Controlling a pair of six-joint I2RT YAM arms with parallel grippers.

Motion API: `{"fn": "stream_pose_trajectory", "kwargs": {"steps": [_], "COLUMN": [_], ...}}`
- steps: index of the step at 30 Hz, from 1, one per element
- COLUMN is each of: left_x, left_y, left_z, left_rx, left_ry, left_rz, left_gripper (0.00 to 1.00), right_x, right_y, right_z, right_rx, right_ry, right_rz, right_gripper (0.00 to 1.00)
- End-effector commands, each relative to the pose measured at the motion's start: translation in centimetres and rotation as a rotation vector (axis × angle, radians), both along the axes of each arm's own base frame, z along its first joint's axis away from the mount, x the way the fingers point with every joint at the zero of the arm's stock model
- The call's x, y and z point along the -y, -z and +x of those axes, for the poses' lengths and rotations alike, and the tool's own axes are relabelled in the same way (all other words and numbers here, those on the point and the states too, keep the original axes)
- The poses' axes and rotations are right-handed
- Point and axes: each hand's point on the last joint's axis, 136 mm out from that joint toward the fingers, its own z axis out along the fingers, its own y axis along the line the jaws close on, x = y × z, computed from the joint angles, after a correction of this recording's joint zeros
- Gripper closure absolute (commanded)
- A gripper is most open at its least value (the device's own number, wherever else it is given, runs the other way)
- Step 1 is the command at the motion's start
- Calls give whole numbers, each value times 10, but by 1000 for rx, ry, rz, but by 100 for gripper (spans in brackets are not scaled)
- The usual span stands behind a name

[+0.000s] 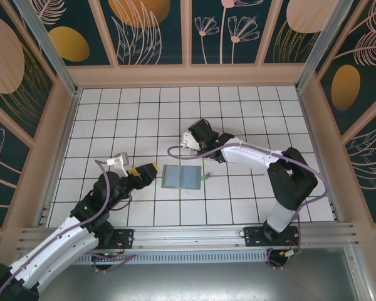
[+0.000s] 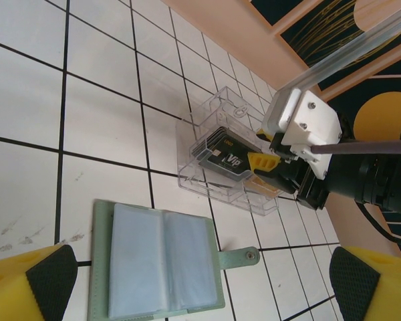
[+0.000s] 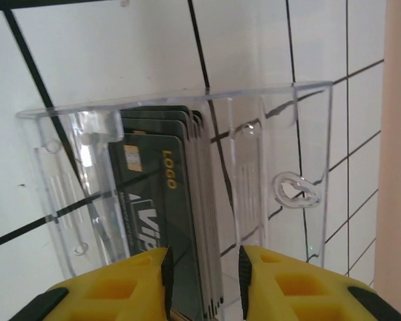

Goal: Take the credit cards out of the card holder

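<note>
Seemingly setting cards (image 3: pixel 160 200) into box (image 3: pixel 281 134) with right gripper (image 3: pixel 204 267) slightly parted around them, hovering left gripper (image 2: pixel 200 277) wide open beside empty-looking wallet (image 2: pixel 160 261), needing straight lift-out next.

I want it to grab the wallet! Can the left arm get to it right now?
Probably yes. The left tool is open and sits right beside the wallet, which lies open and flat with nothing between them.
</note>
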Motion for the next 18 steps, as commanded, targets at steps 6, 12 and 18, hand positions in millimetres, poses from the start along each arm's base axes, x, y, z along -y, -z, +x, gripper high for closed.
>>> {"fn": "stream_pose_trajectory", "kwargs": {"steps": [6, 12, 18], "left_x": [-7, -10, -21], "left_y": [16, 40, 53], "left_z": [6, 19, 41], "left_rx": [-32, -136, -196], "left_ry": [-50, -113, -237], "left_rz": [59, 153, 238], "left_gripper": [2, 2, 1], "right_x": [-4, 14, 53], "right_y": [-45, -91, -122], "right_z": [17, 13, -4], "right_rx": [84, 87, 147], "right_ry": [163, 342, 481], "right_rz": [225, 594, 924], "right_gripper": [48, 28, 1]}}
